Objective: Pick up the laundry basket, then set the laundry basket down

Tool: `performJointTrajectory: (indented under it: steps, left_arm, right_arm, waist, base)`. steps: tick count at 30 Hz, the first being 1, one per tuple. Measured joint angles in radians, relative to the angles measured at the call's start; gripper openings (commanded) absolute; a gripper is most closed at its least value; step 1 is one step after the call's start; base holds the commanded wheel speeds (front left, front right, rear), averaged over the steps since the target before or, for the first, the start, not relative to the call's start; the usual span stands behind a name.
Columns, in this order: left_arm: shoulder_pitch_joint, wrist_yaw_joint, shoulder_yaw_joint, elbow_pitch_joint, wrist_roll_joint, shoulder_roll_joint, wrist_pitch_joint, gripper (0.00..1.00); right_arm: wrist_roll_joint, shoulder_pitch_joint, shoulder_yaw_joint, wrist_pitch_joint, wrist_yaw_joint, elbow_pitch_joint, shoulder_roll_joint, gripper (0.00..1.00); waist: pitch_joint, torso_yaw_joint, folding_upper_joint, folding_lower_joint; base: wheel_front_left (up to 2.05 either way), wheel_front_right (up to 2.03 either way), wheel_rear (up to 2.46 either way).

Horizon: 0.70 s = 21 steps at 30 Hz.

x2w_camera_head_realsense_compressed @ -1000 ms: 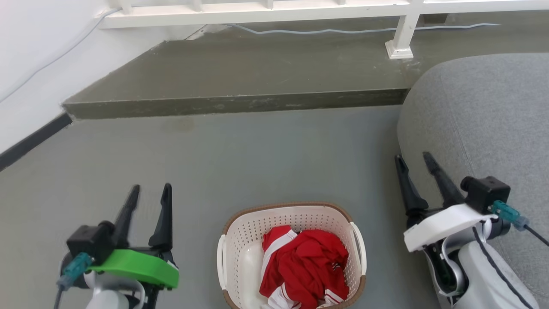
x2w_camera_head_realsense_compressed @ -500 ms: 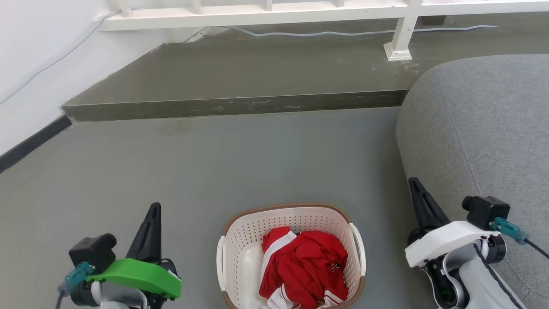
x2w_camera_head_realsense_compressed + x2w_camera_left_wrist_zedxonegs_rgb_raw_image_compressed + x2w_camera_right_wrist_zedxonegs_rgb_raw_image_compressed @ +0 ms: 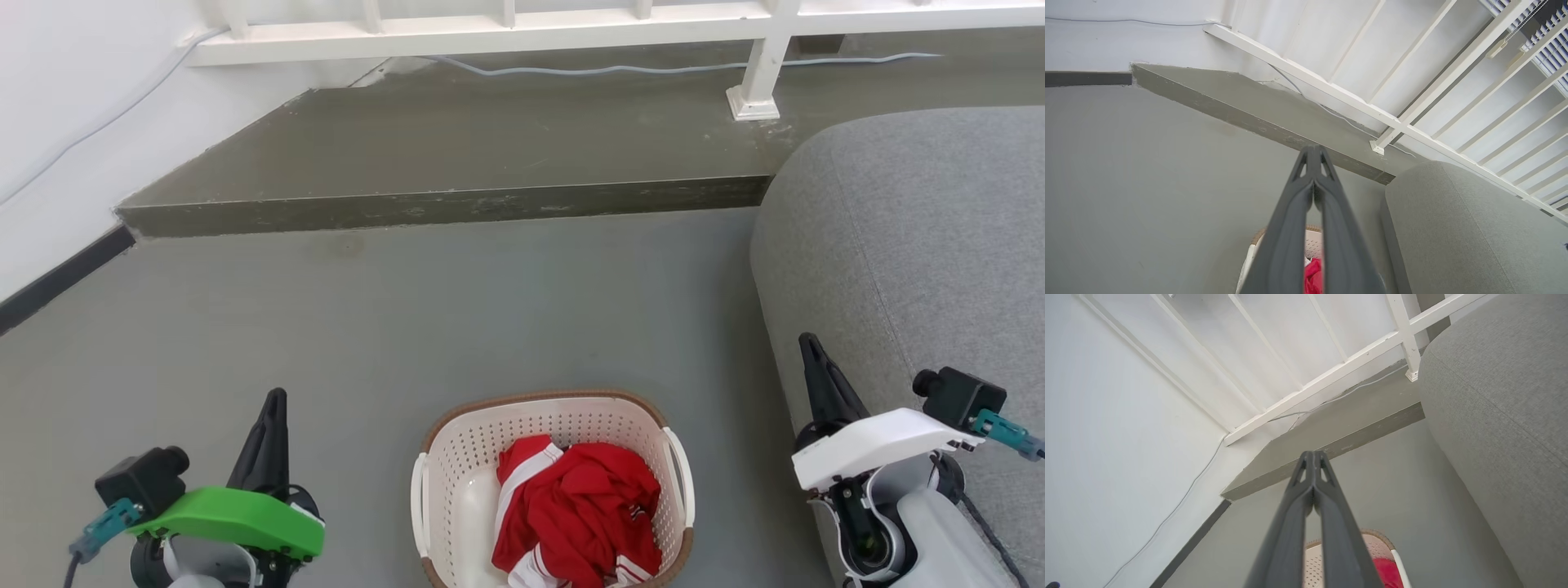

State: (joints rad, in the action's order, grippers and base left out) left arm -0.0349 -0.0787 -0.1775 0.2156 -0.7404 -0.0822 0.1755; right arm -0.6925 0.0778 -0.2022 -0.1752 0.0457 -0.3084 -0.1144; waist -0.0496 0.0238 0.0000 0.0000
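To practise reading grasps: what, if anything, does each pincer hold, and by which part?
Nothing. Left pincer and right pincer are shut empty, clear of the laundry basket.

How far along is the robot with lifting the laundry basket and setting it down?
Done: the basket has been lifted and set down. The laundry basket stands on the floor with red clothing inside. In hand: the left gripper and the right gripper flank it, both shut and touching nothing. Left: nothing but drawing the arms back.
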Motion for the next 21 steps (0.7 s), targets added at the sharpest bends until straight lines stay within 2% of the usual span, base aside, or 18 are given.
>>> performJointTrajectory:
  steps: [21]
  left_arm:
    - [0.000, -0.009, 0.063, 0.014, -0.237, 0.007, -0.077, 0.00]
  right_arm:
    - [-0.248, 0.000, 0.084, 0.075, 0.019, 0.006, 0.018, 0.00]
  waist:
    - [0.013, -0.006, 0.0000, 0.0000]
  base:
    - [0.00, 0.00, 0.00]
